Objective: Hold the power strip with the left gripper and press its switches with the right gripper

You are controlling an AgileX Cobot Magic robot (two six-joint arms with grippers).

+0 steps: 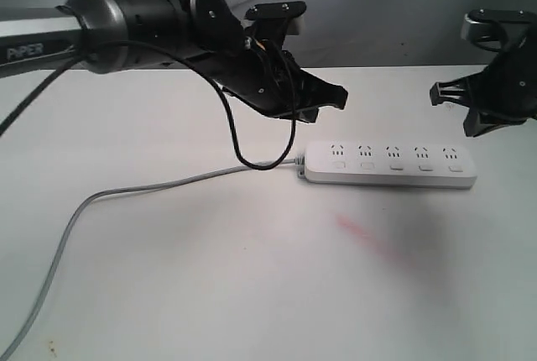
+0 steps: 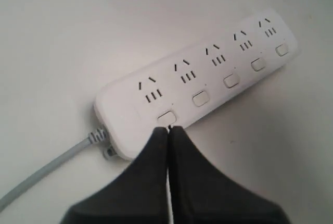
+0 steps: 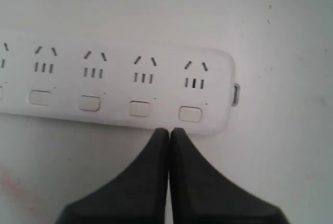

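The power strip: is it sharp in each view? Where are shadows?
Exterior view: power strip soft, grey shadow on the table in front of it. Left wrist view: sockets clear, left gripper plain black. Right wrist view: likewise, right gripper.

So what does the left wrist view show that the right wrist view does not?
Only the left wrist view: the cord entering the strip, all five switches, and the shut left gripper. Only the right wrist view: a small tab on the strip's cordless end, and the shut right gripper. Both: the white strip on the table, with shut gripper tips near its edge.
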